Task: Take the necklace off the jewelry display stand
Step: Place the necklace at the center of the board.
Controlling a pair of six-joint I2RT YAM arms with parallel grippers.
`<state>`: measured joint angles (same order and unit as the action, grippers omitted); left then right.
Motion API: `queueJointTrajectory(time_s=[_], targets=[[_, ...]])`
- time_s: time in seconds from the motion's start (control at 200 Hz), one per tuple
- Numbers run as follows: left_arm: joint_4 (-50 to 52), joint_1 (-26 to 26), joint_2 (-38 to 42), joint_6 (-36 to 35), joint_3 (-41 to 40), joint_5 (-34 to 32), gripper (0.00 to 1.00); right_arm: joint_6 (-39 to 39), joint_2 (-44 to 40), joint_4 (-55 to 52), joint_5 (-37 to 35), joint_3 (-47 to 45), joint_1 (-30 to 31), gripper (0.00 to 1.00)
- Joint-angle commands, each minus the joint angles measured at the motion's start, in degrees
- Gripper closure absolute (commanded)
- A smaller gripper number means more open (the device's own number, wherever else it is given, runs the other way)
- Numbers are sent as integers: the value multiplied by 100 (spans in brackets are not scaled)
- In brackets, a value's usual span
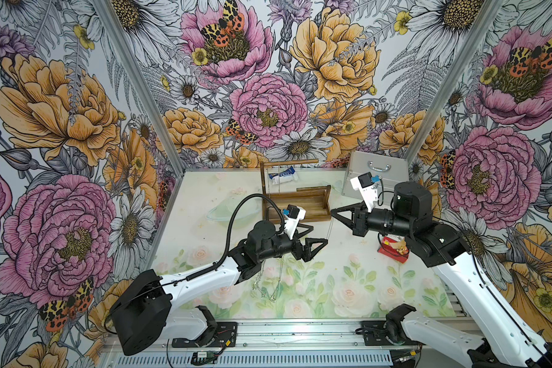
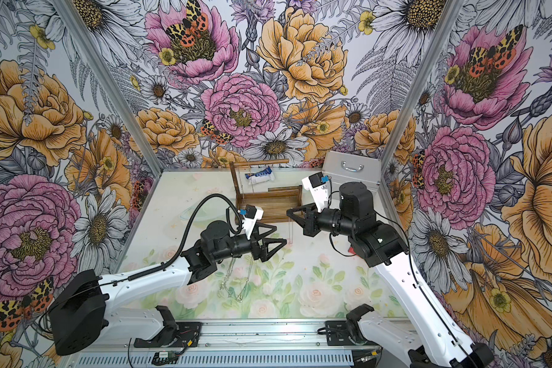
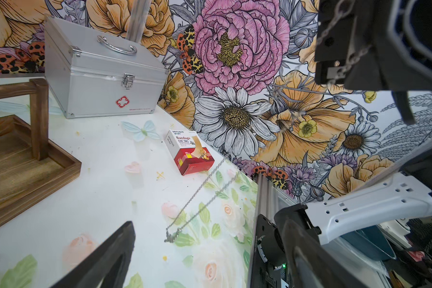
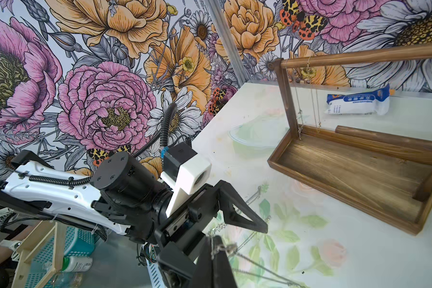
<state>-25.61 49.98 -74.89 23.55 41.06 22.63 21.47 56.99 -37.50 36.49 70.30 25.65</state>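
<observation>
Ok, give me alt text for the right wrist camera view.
The shut right gripper pinches a silver necklace whose chain trails down toward the floral table. Beyond it stands the wooden jewelry display stand, more chains hanging from its top rod; the left arm, jaws open, sits alongside.

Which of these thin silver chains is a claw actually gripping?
The silver chain dangling from the shut right gripper. The hanging chains are on the brown wooden stand; the loose chains lie on the flowered tabletop.

Right arm (image 1: 434, 235) is covering most of the red box (image 1: 392, 250). Stand (image 3: 30, 159) is being cut off by the left wrist view's edge.
</observation>
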Motion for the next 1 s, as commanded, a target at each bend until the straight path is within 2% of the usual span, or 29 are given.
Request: queueJointTrajectory(time_s=[0.0,0.185,0.305,0.61,0.736,0.996], targets=[[-194,-69,-138,-137,238,568,8,-91,-101,-36,181,-59,71,100],[-181,-76,-478,-79,473,1016,16,-116,-96,-39,283,-113,159,100],[-81,-93,-651,-53,584,1058,22,-116,-92,-38,314,-130,220,100],[-6,-88,-963,-31,755,1244,46,-140,-135,-37,348,-157,275,100],[-6,-61,-1012,-32,729,1186,48,-152,-172,-39,322,-157,276,100],[-6,45,-1136,-24,639,1099,57,-141,-224,-47,293,-166,277,100]])
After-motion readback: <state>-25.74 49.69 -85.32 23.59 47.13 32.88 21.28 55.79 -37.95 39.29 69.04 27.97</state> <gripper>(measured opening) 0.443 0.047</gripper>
